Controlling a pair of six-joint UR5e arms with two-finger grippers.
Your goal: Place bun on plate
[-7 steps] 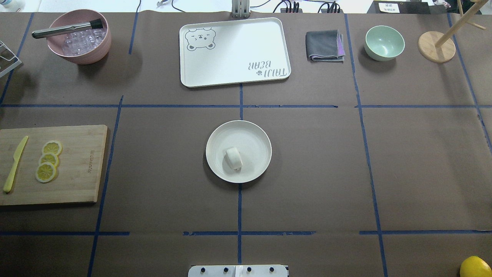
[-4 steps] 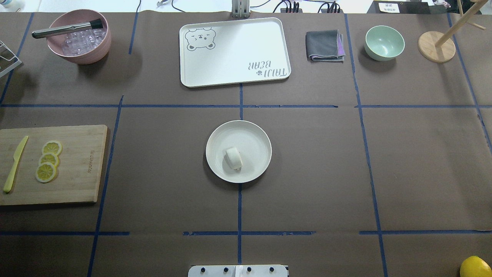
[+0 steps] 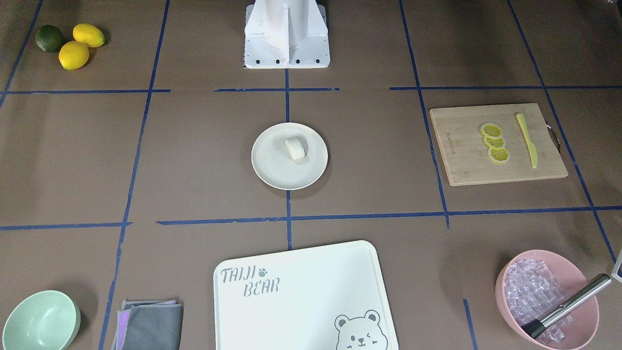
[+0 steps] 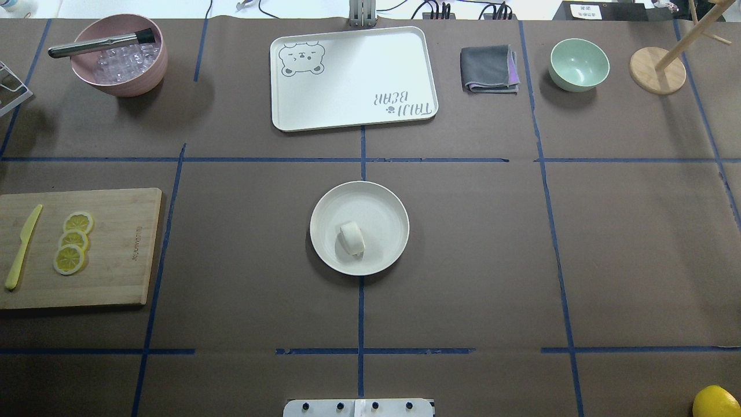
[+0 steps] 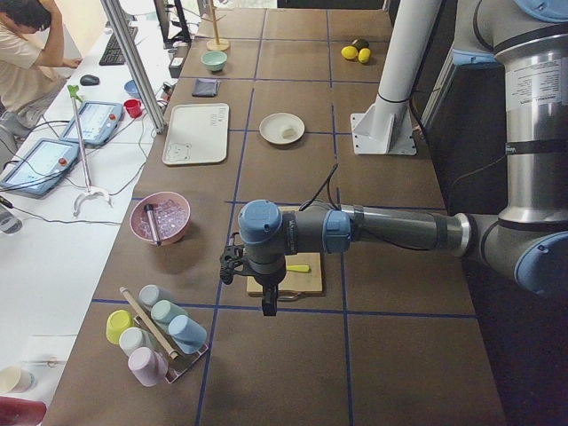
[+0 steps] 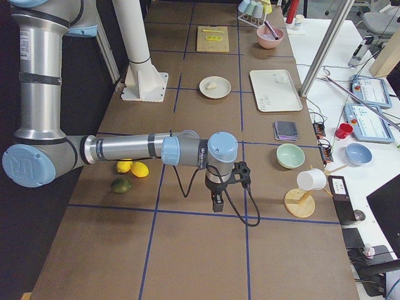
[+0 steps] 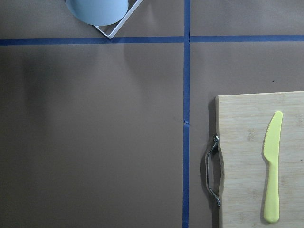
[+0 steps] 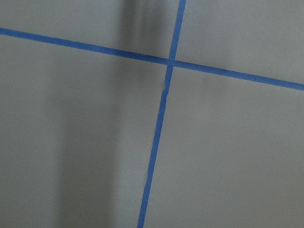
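The small white bun [image 4: 352, 238] lies on its side inside the round cream plate [image 4: 376, 205] at the table's centre, toward the plate's robot-side edge; it also shows in the front view as bun [image 3: 295, 148] on plate [image 3: 277, 170]. No gripper is near it. My left gripper [image 5: 269, 306] hangs far off over the table's left end beside the cutting board. My right gripper [image 6: 215, 205] hangs over the right end. Both appear only in the side views, so I cannot tell whether they are open or shut.
A bamboo cutting board [image 4: 116, 249] holds lemon slices [image 4: 73, 242] and a yellow knife [image 4: 22, 246]. At the far edge stand a pink ice bowl [image 4: 121, 58], the bear tray [image 4: 353, 78], a folded cloth [image 4: 489, 69], a green bowl [image 4: 579, 63] and a wooden stand [image 4: 657, 70].
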